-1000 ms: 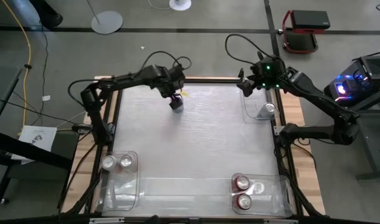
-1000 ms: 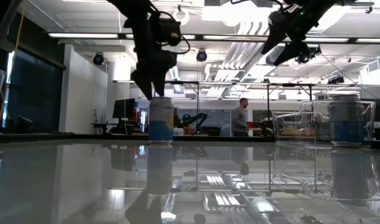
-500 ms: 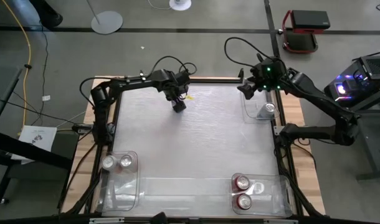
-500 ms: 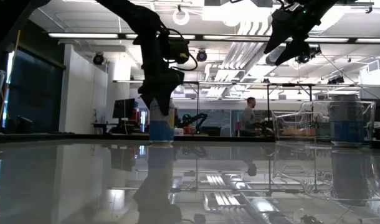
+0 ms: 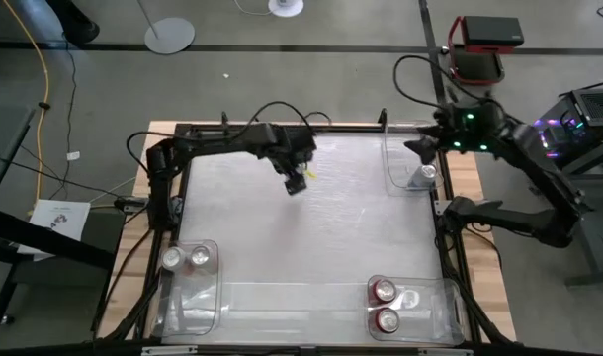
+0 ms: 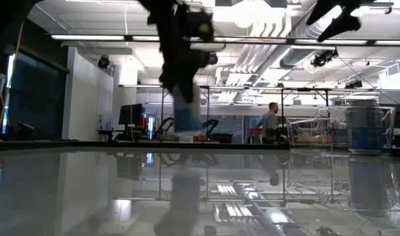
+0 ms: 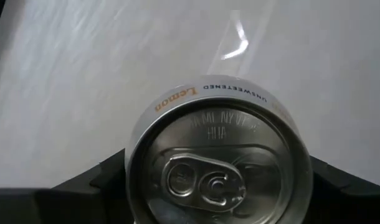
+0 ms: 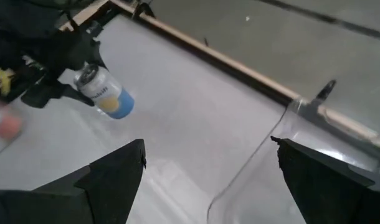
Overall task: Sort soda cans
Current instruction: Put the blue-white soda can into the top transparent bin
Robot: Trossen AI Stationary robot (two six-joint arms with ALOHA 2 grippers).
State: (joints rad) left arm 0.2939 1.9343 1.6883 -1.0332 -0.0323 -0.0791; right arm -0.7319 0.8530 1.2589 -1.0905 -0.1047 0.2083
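A silver can with a blue band [image 6: 187,113] is off the table in my left gripper [image 5: 295,180], over the far middle; its shiny top fills the left wrist view [image 7: 218,168], and it shows in the right wrist view [image 8: 107,94]. My right gripper [image 5: 420,148] is open [image 8: 209,180] and hovers by the far right bin [image 5: 400,186]. In that bin one silver can [image 5: 427,171] stands on its base. Two silver-topped cans [image 5: 186,259] stand in the near left bin, and red cans [image 5: 386,305] in the near right bin. My left gripper pinches the can's upper body just under the rim [image 7: 135,186], one dark finger on each side [image 7: 109,180]. The fingers come from above, pointing down. The can hangs upright below them, its base [image 6: 187,135] lifted clear of the table.
Three clear plastic bins sit at the table's edges: near left [image 5: 215,297], near right [image 5: 442,314] and far right, whose rim [image 8: 289,118] lies close under my right gripper. The glossy middle of the table [image 5: 311,247] is open room. A person walks in the room far behind [image 6: 272,121].
My left gripper came down over the standing can, took hold of it, lifted it clear of the table and carried it toward the right and a little nearer. My right gripper moved toward the table's right edge.
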